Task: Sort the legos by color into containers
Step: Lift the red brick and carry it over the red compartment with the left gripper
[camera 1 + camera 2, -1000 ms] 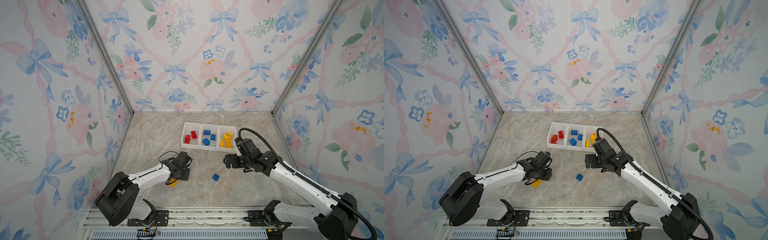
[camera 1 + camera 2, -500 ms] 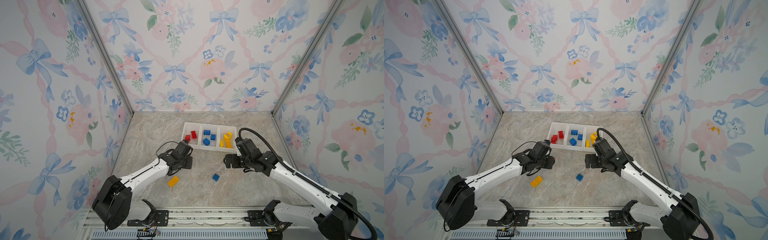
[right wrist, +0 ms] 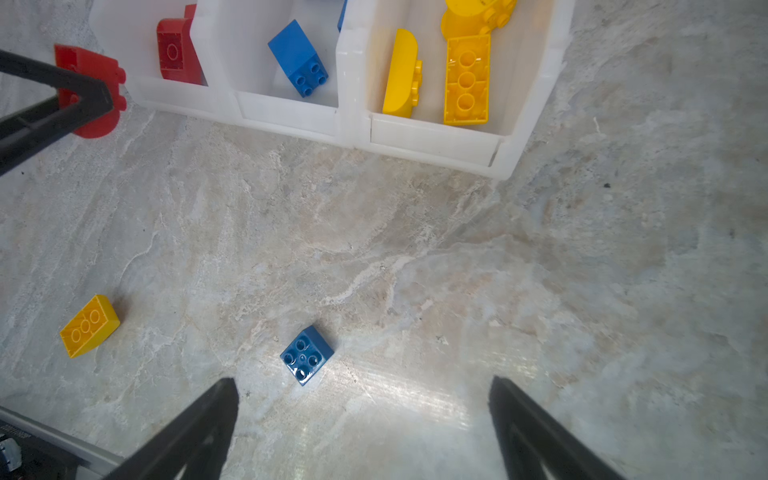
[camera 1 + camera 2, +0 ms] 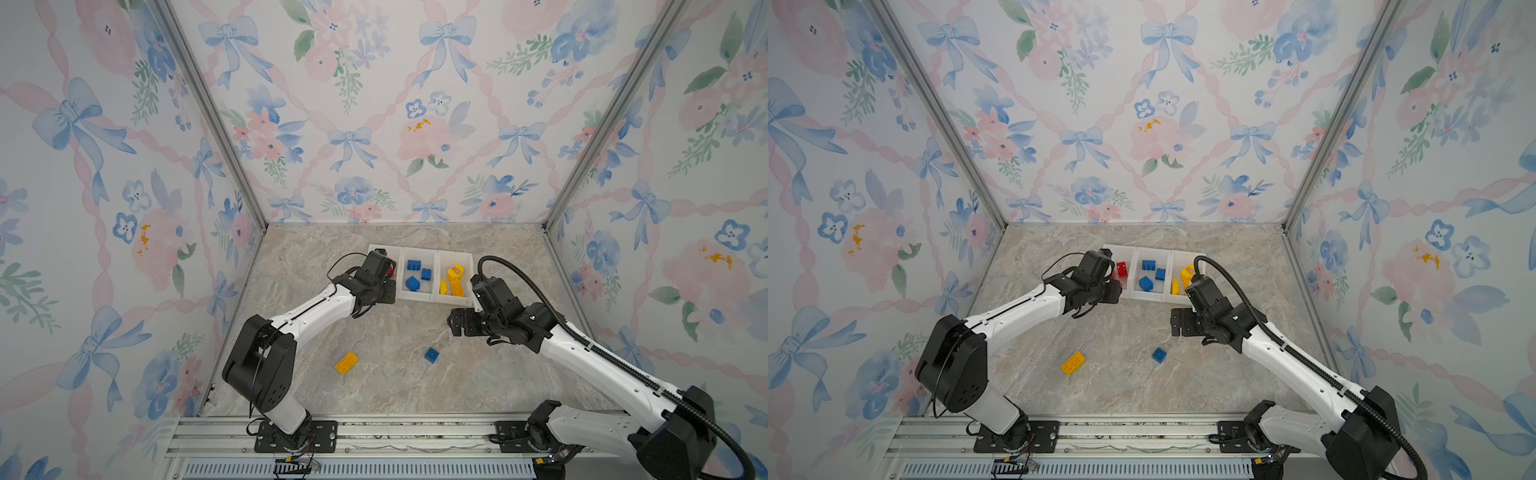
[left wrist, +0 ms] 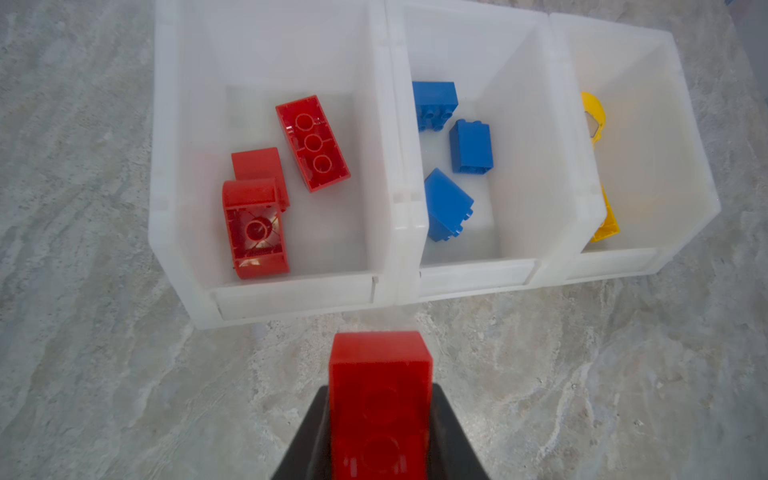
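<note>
Glossy plastic legos (image 5: 312,148), milky semi-matt plastic containers (image 5: 390,104), stone-look tabletop (image 3: 415,249) — smooth, faint sheen

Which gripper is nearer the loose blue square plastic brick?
Right. The right gripper hovers close by the blue brick; the left gripper is off at the white plastic bins.

Robot test cell, lab-type, not a home. Floral printed panels (image 4: 374,124) stand at 9, 12 and 3 o'clock, joined by bare aluminium posts (image 4: 250,195). Marble-look tabletop (image 4: 395,395). Slotted aluminium rail (image 4: 415,440) at 6 o'clock carries two bolted arm bases (image 4: 295,436).
</note>
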